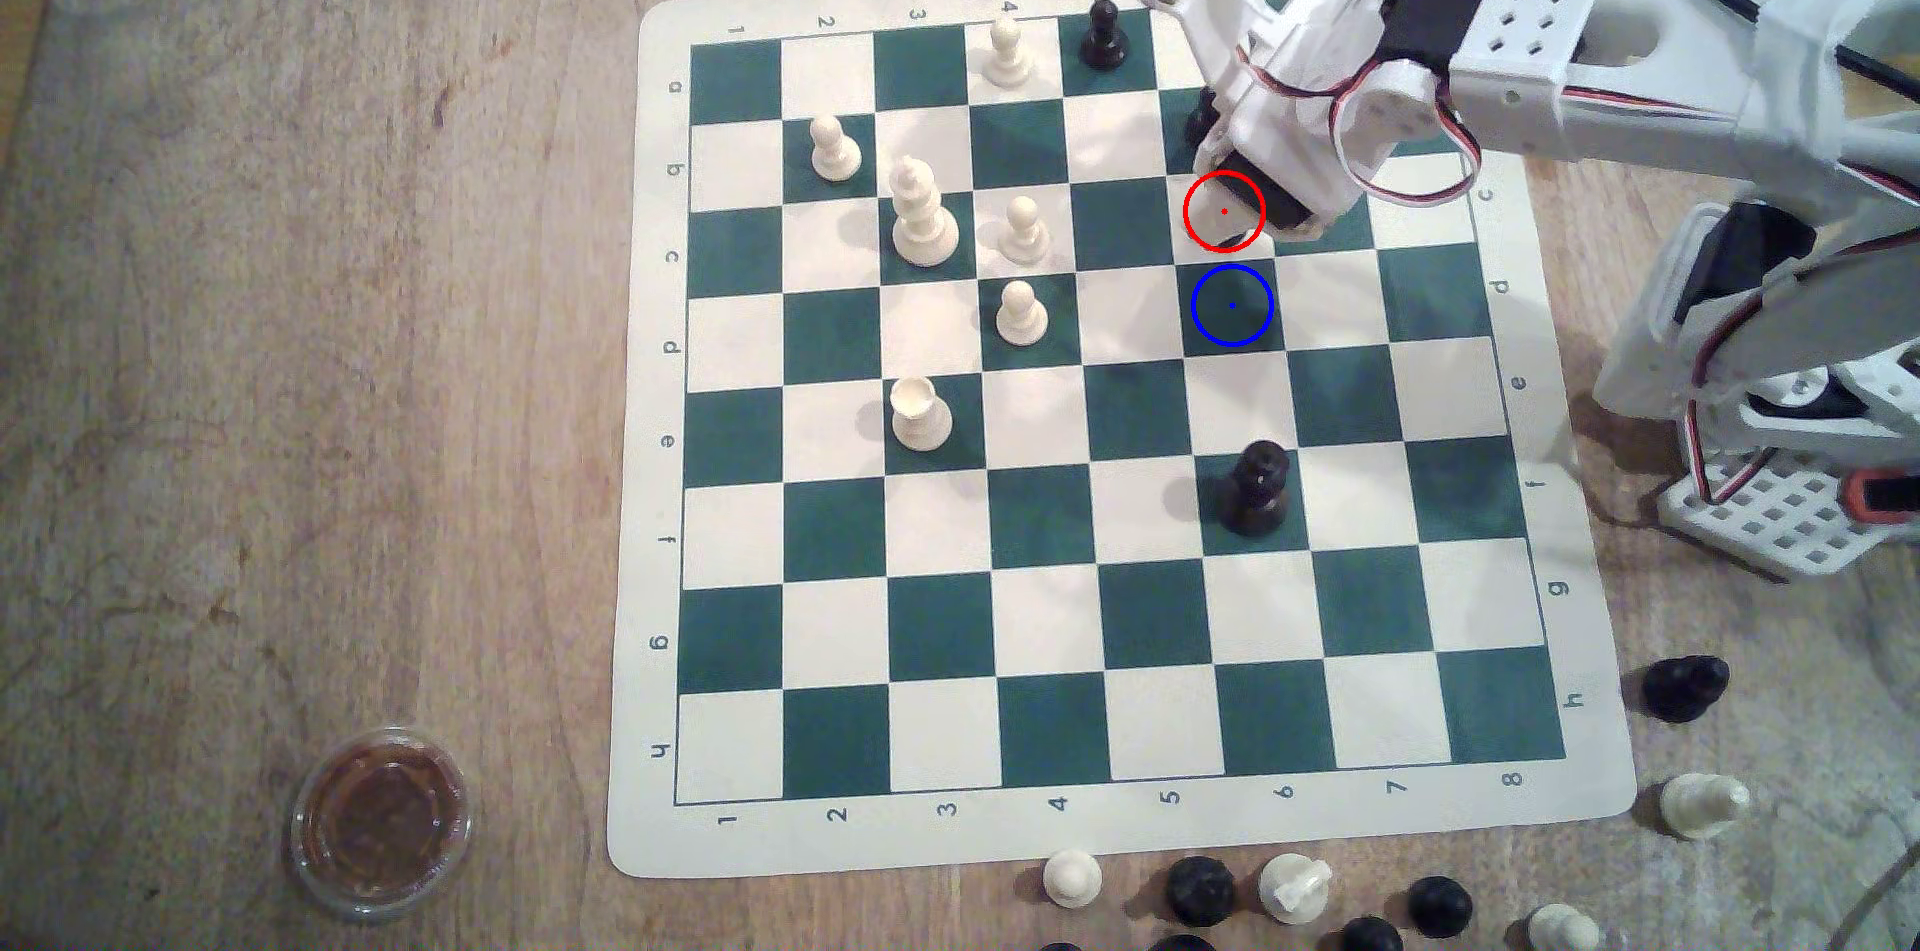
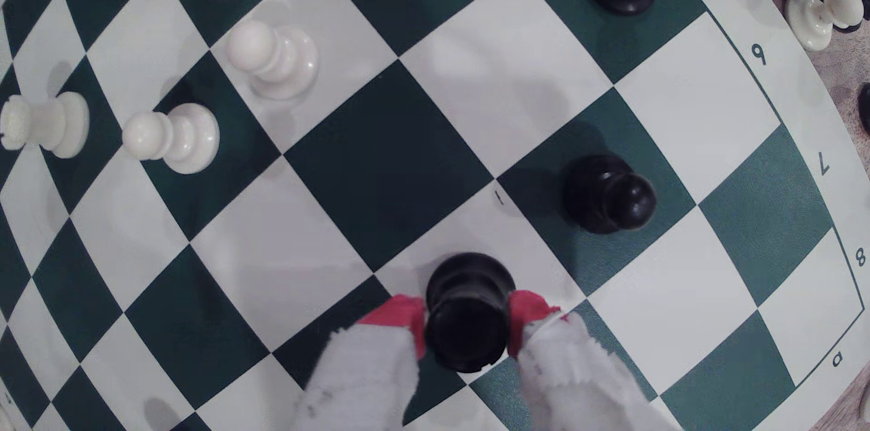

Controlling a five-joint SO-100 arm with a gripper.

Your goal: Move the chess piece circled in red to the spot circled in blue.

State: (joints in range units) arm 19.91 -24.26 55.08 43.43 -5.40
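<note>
On the red-ringed cream square, my end effector [image 2: 466, 322] is clamped round the black chess piece [image 2: 468, 313], red tips on both sides. Pickup's done afaict; lift & drop onto the blue-ringed green spot [image 1: 1232, 305], just beside, are left.

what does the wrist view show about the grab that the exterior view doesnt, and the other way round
Wrist view: the gripper has red-tipped fingers pressed on both sides of the black chess piece.

Exterior view: the blue-ringed spot, one square below the red ring, bare, and a taller black piece further down that column.

Both: the green and cream board and white pawns.
</note>
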